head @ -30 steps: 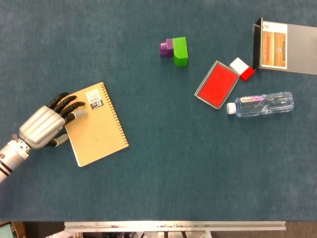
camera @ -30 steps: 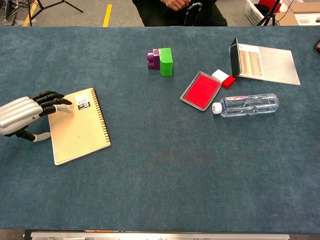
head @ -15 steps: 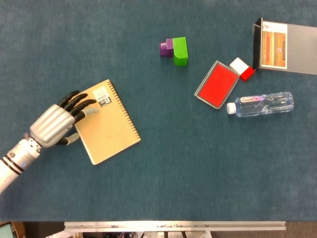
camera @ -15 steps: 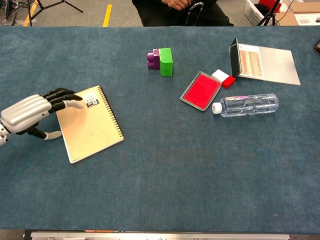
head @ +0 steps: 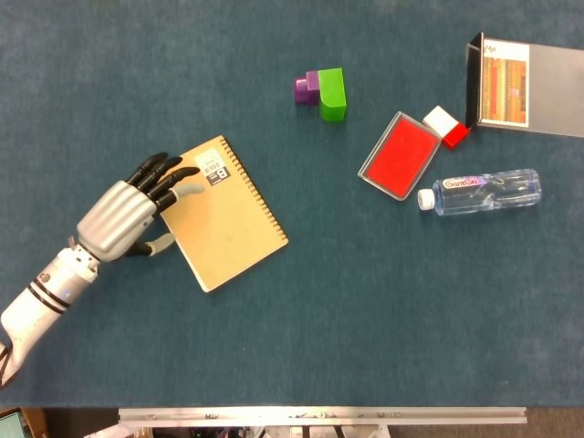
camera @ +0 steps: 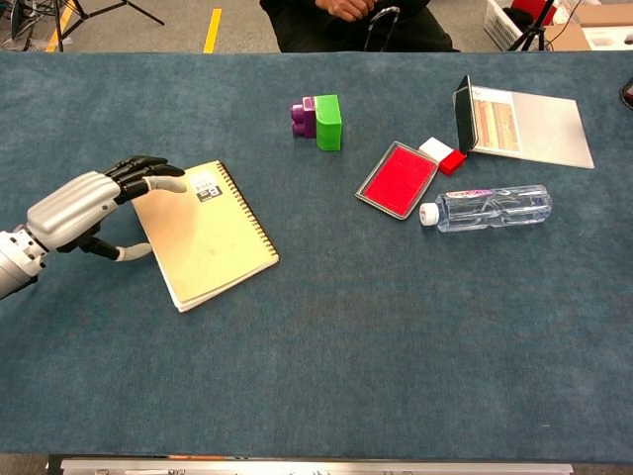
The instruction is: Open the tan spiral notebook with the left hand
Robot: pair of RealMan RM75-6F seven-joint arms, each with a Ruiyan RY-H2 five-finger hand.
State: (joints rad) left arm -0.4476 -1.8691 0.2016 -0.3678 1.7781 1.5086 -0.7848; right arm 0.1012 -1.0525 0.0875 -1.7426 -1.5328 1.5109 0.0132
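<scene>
Head view, item: my left hand [head: 128, 217], fingers spread, fingertips resting on the closed tan spiral notebook [head: 226, 212] lying flat just beyond it. Risk: I press instead of hooking the cover; notebook skids across desk [head: 365, 310], staying shut.

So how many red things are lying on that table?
2. A flat red tray lies right of centre, left of the water bottle. A small red-and-white block sits just beyond the tray's far corner, beside the upright book. None seems hidden.
</scene>
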